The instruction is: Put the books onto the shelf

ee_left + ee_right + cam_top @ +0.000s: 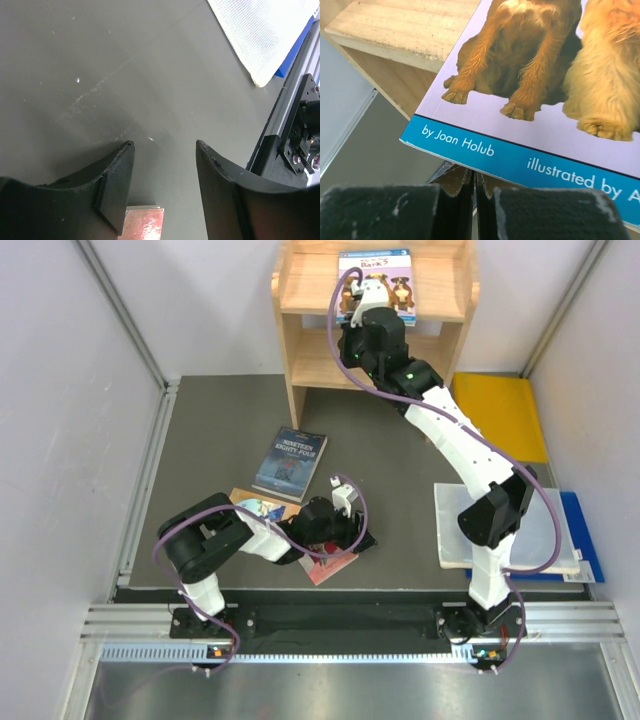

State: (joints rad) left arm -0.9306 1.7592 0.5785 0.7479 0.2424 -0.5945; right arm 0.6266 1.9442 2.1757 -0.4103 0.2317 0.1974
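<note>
The pale wood shelf stands at the back. The light blue book with dogs lies flat on its top tier, and its near edge overhangs the board. My right gripper is shut, its tips just under the dog book's blue edge and not clamped on it. On the mat lie the dark blue book, an orange book partly under my left arm, and a red book. My left gripper hangs open low over the mat, with the red book's corner between its fingers.
A yellow folder lies right of the shelf. A clear plastic sheet on a blue folder lies by the right arm's base and shows as a white sheet in the left wrist view. Grey walls close in both sides.
</note>
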